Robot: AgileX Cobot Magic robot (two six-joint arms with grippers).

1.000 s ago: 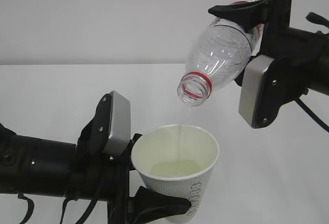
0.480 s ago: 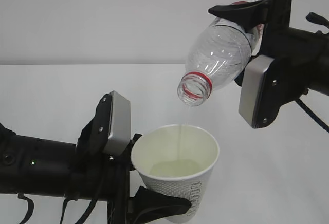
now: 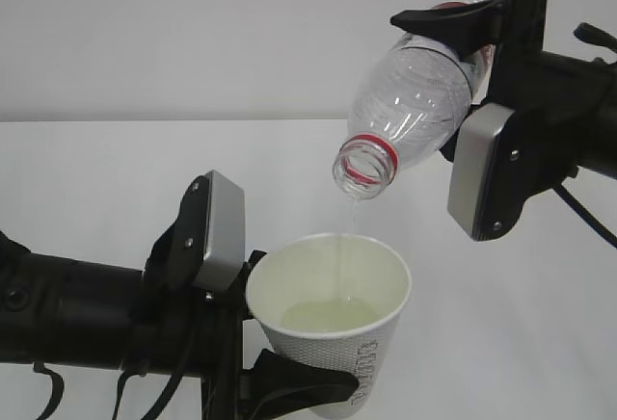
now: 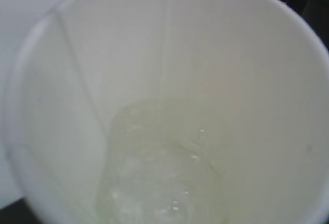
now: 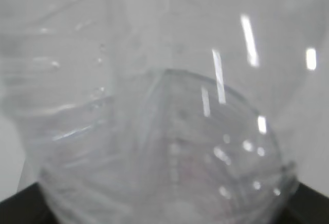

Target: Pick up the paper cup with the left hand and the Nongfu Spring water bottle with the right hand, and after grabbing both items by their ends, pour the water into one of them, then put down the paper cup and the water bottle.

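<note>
**A:** why's the right hand [image 3: 479, 49] tipping the Nongfu Spring water bottle [image 3: 410, 112] like that?

**B:** its jaws are clamping the bottle's base end, so the neck is pointing down past them and a thin line of water [image 3: 349, 223] is dropping straight in. The left hand [image 3: 253, 343] is holding the paper cup [image 3: 333, 328] low between its jaws, rim up, right under the mouth.

**A:** room to move?

**B:** bottle mouth is sitting clear above the rim, and the tabletop [image 3: 106, 179] beyond looks open.

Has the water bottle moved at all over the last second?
No. The bottle sits at the same tilt, its mouth at the same spot above the paper cup and below the line of the table's far edge.
</note>
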